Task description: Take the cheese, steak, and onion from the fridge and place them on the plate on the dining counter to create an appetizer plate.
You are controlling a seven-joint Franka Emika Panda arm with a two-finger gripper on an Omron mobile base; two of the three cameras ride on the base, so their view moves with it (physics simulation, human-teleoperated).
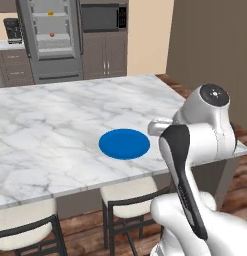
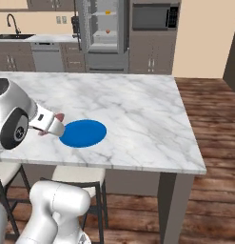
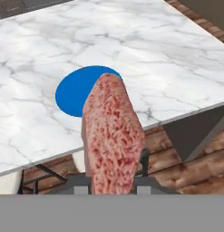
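**Steak held near the edge of the marble worktop**

Above the near edge of the large white marble dining worktop with grey veins, the white robot arm's fingers are clamped on a flat pinkish-brown slab of steak, which stands up on end between them in the hand view, its mottled face toward the camera. Beyond the top of the steak lies the flat round bright blue plate, bare on the marble close to the worktop's near edge. In the right base view a small pink tip of the meat shows at the end of the arm's hand, just beside the plate's left rim and apart from it.

Across the kitchen the tall grey steel fridge stands with its upper door open, pale shelves showing inside. A small yellow-orange piece, the cheese, sits on an upper shelf, and a small round reddish-brown onion rests on a shelf below it; both are too small to make out in detail. Right of the fridge is a dark built-in microwave over grey cabinet doors. Pale-cushioned dark-framed stools are tucked under the worktop's near side, on a wooden plank floor
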